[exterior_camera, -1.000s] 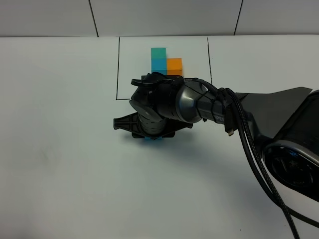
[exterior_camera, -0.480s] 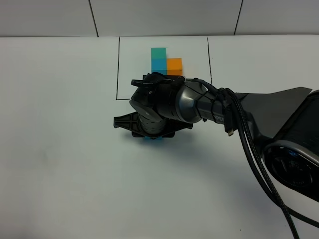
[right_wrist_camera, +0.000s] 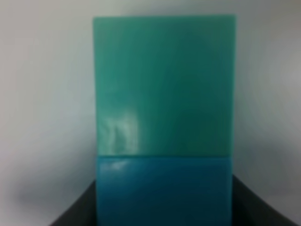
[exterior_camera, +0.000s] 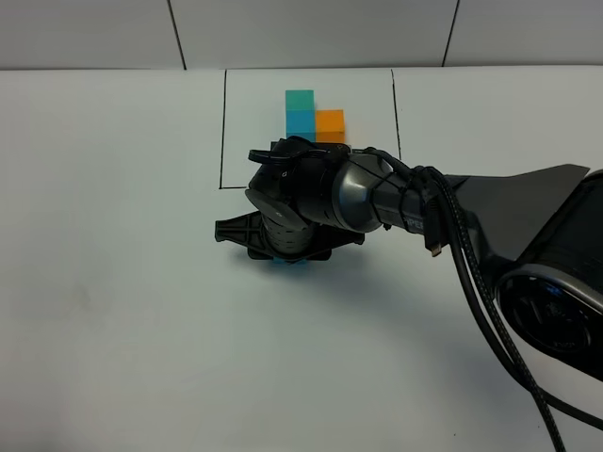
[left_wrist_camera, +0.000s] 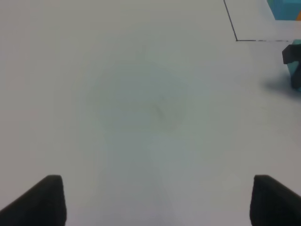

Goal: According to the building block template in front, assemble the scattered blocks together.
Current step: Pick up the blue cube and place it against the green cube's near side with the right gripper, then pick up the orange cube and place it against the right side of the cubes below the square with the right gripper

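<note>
**1. Left gripper.** My left gripper (left_wrist_camera: 157, 202) hangs above the white tabletop (left_wrist_camera: 141, 108). Its two dark fingertips (left_wrist_camera: 42, 200) stand wide apart with nothing between them.

**2. Right gripper.** My right gripper (right_wrist_camera: 164, 209) points down at the tabletop, just in front of the frame's near line. In the exterior high view the wrist housing covers the fingers. In the right wrist view a dark finger (right_wrist_camera: 75, 212) shows on each side of the blue matte cube (right_wrist_camera: 162, 193). I cannot tell whether the fingers press on that cube or not, so the jaw state cannot be told.

**3. Scattered blocks.** The blue matte cube lies face to face against the teal-green matte cube (right_wrist_camera: 164, 84), with their edges flush. From above, only a blue sliver (exterior_camera: 285, 265) shows under the wrist.

**4. Enclosure and contents.** The thin black drawn rectangle (exterior_camera: 224, 132) is marked at the far middle of the tabletop. It contains the building block template (exterior_camera: 301, 121):
- a teal-green cube at the back
- a blue cube joined in front of it
- an orange cube (exterior_camera: 330, 123) joined to the blue one's right side

The template sits well inside the frame and touches none of its lines.
</note>
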Tool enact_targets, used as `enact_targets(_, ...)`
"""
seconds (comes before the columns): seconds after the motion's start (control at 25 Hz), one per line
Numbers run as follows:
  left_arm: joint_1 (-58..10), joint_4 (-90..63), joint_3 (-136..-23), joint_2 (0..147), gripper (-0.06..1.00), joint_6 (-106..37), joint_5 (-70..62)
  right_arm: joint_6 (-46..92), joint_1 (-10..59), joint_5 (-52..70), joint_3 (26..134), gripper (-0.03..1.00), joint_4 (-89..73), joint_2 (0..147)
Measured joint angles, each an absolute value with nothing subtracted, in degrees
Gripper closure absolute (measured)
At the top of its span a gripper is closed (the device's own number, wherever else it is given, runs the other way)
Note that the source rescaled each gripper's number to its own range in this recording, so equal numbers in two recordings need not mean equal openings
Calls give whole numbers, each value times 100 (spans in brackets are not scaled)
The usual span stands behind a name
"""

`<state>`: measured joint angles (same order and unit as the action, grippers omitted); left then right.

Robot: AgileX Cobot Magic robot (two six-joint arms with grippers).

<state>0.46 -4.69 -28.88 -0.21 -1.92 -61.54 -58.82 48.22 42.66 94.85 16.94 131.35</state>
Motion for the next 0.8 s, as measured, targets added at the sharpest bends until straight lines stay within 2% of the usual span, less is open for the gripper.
enact_targets(0.24, 46, -469, -2888, -21, 28, -192, -6154, -5729, 4822, 4286, 9479, 27, 1702, 13012)
enact_targets(0.32, 46, -469, -2888, -21, 28, -192, -6154, -5641, 4822, 4351, 9479, 12, 1708, 12854)
enact_targets(0.4, 46, -469, -2888, -21, 28, -192, -6154, -5518, 4822, 4522, 9479, 0, 1715, 12667)
enact_targets(0.48, 46, -469, -2888, -21, 28, -192, -6154, -5412, 4822, 4886, 9474, -3, 1769, 12450)
enact_targets(0.6, 46, -469, -2888, -21, 28, -192, -6154, -5283, 4814, 5645, 9397, -3, 2120, 12012)
enact_targets(0.72, 46, -469, -2888, -21, 28, -192, -6154, -5188, 4743, 6248, 9096, 3, 2508, 11493)
enact_targets(0.8, 46, -468, -2888, -21, 28, -192, -6154, -5127, 4593, 6414, 8740, 12, 2589, 11092)
